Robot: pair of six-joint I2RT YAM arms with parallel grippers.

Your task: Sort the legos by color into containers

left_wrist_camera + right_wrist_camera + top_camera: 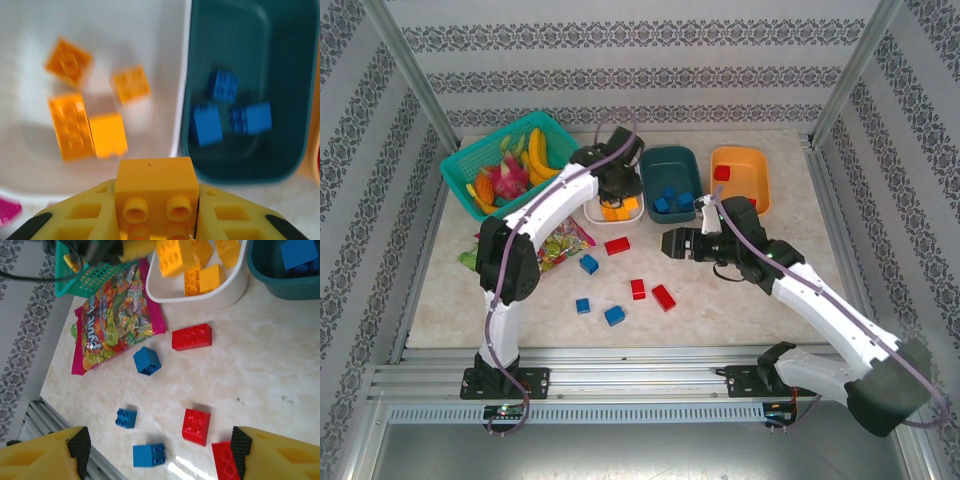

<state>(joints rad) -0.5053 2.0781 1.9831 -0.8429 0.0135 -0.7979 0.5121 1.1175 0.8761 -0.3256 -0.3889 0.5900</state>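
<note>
At the back left of the desk (720, 315): a teal mesh basket (80, 280) of toy fruit (510, 170), with a candy bag (112, 315) lying in front of it, next to the loose bricks.
In the way: the left arm (545, 205) reaches over the white tub (125, 30) and hides most of it from above.
Tubs: three in a row, the white tub, the teal tub (230, 35) and the orange tub (752, 165).
In the white tub: four orange-yellow bricks (71, 127).
In the teal tub: three blue bricks (206, 123).
In the orange tub: one red brick (722, 173) (a second red shape at the near rim is too small to tell).
Loose on the desk: three loose red bricks (192, 337) and three loose blue bricks (147, 361).
Left jaws: closed on a held brick (154, 180), orange-yellow, over the white tub.
Right jaws: wide apart, holding nothing, above the loose bricks.
</note>
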